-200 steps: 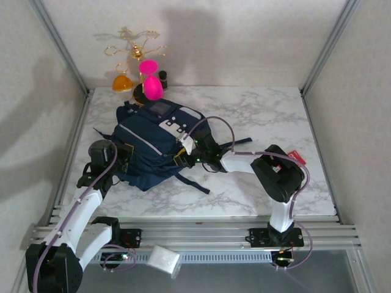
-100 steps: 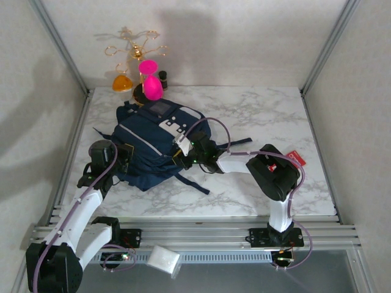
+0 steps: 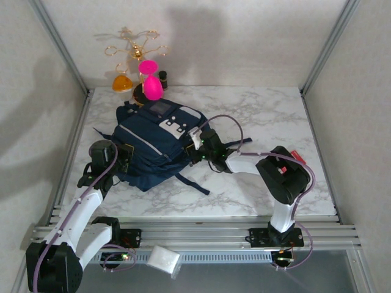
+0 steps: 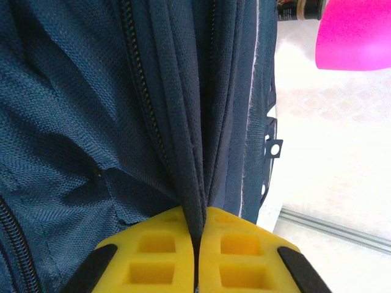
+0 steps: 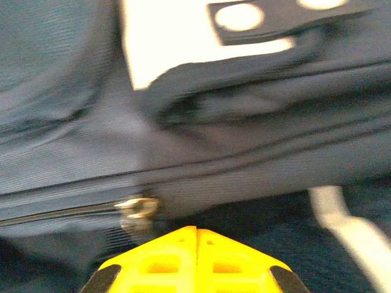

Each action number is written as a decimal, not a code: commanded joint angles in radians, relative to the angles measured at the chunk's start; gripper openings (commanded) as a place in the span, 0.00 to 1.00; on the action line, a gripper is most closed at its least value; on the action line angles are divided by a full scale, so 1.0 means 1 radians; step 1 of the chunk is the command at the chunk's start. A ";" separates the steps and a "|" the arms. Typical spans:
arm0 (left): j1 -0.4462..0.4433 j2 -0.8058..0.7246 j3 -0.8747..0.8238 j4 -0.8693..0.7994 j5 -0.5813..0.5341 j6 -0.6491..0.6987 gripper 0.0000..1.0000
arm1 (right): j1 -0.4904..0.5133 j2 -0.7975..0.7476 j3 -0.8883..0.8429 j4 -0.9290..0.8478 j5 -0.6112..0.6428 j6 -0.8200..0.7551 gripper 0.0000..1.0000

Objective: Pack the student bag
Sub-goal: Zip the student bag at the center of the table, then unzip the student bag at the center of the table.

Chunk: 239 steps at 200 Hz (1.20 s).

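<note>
The student bag, a big navy backpack with pale patches, lies on the left half of the marble table. My left gripper is at its near-left edge, shut on a fold of the navy fabric pinched between the yellow fingers. My right gripper is pressed against the bag's right side. Its yellow jaws are closed flush together, nothing visible between them. A metal zipper slider sits just left of the tips, on a seam of the bag.
A pink hourglass-shaped object, a gold wire stand, an orange piece and a small dark bottle stand behind the bag. A red item lies by the right arm. A white packet rests below the table edge.
My right gripper has closed fully and shifted up and to the right along the bag's side. The left gripper keeps its pinch on the fabric, unmoved.
</note>
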 commanded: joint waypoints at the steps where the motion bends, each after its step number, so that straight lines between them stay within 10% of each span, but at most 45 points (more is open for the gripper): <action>1: 0.015 -0.004 0.040 0.066 -0.080 0.016 0.00 | -0.025 -0.039 -0.010 -0.008 0.036 0.027 0.00; 37: 0.013 0.005 0.043 0.077 -0.043 0.036 0.00 | -0.017 -0.098 -0.027 -0.010 -0.100 0.036 0.10; 84: 0.007 -0.010 0.127 -0.130 -0.135 0.241 0.44 | -0.023 -0.155 0.036 -0.139 -0.192 0.239 0.39; 159: -0.175 0.011 0.255 -0.291 -0.294 0.383 0.52 | 0.033 -0.024 0.280 -0.351 -0.229 0.693 0.55; 239: -0.351 0.127 0.265 -0.260 -0.282 0.393 0.51 | 0.044 0.183 0.563 -0.571 -0.140 0.659 0.46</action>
